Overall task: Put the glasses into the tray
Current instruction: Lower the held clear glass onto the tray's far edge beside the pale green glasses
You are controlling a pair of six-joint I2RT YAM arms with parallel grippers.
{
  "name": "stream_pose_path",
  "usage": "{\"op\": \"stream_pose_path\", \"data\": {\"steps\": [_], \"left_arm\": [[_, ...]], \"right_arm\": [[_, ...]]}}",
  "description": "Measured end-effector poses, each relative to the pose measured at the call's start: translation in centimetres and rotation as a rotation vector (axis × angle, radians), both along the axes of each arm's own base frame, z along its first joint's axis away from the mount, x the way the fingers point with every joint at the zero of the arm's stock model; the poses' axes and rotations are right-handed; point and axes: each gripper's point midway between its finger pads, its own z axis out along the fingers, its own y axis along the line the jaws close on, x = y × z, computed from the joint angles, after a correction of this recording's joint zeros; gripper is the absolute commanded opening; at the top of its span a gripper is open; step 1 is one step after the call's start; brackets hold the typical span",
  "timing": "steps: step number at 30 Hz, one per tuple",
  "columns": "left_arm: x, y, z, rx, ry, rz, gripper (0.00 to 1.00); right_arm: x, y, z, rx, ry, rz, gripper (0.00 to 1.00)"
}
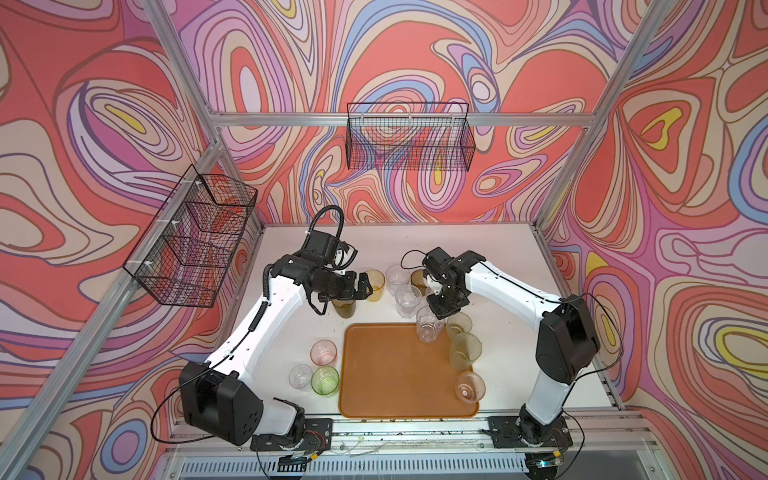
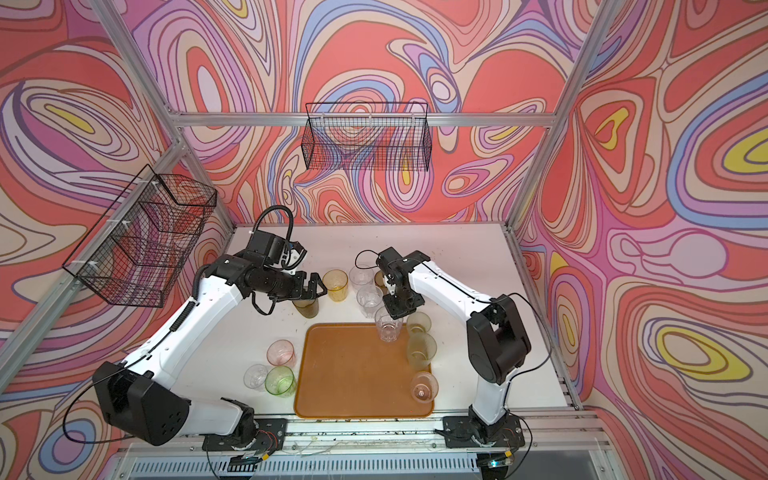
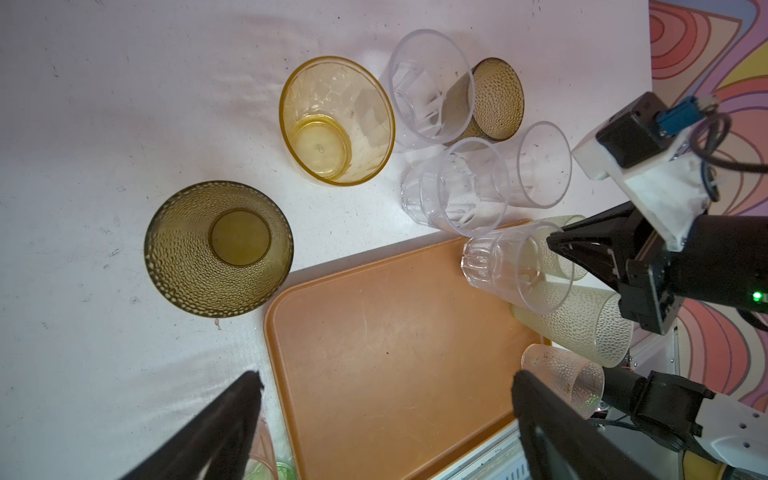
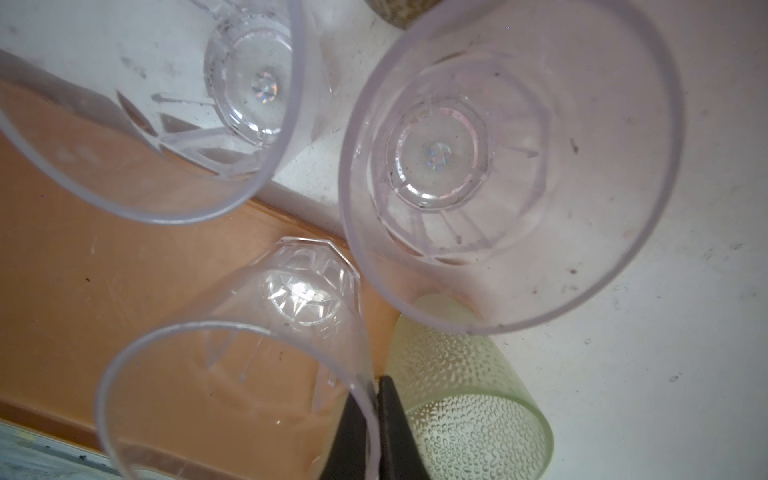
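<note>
1. Grip, in both top views: the right gripper [image 1: 435, 317] pinches a clear faceted tumbler [image 1: 428, 329] by its rim over the far right corner of the tray [image 1: 390, 374]. Whether the base touches the tray cannot be told. A pale green tumbler [image 1: 459, 325] stands just beside the held one. The left gripper [image 2: 318, 286] hangs spread wide and empty next to an amber tumbler [image 2: 336, 284]. Other glasses wait on the table [image 1: 511, 266] around the tray.

2. Left wrist view: the left gripper's fingers [image 3: 232, 424] stand far apart above the tray [image 3: 374, 353], with nothing between them. Across from them the right gripper [image 3: 555, 245] holds the clear faceted tumbler [image 3: 505, 266], its base close to the tray's corner rim. The base probably needs to land inside that low rim, since a base set on the rim would likely tip over.

3. Right wrist view: the right gripper [image 4: 370, 399] has its two dark fingers pressed together on the thin wall of the clear faceted tumbler [image 4: 249, 353], one inside and one outside. The pale green tumbler [image 4: 465, 411] sits just beside the outer finger. A good placement would lower the tumbler straight down and upright, a little further onto the tray [image 4: 104, 270]. It would release only once the base sits flat, part the fingers modestly to spare the neighbour, and lift straight up.
</note>
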Motion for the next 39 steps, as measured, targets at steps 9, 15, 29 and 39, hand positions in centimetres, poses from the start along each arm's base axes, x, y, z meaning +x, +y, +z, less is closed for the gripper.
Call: {"op": "stream_pose_path", "data": {"steps": [9, 15, 29, 39], "left_arm": [[0.0, 0.0, 0.0, 0.000, 0.000, 0.000, 0.97], [0.0, 0.0, 0.0, -0.001, 0.000, 0.000, 0.97], [0.0, 0.0, 0.0, 0.000, 0.000, 0.000, 0.97], [0.0, 0.0, 0.0, 0.000, 0.000, 0.000, 0.97]], "right_arm": [[-0.6, -0.1, 0.2, 0.014, 0.000, 0.017, 0.00], [-1.0, -0.4, -0.1, 0.001, 0.011, 0.027, 0.00], [-1.0, -0.6, -0.2, -0.022, 0.003, 0.035, 0.00], [-1.2, -0.3, -0.2, -0.022, 0.002, 0.050, 0.00]]}}
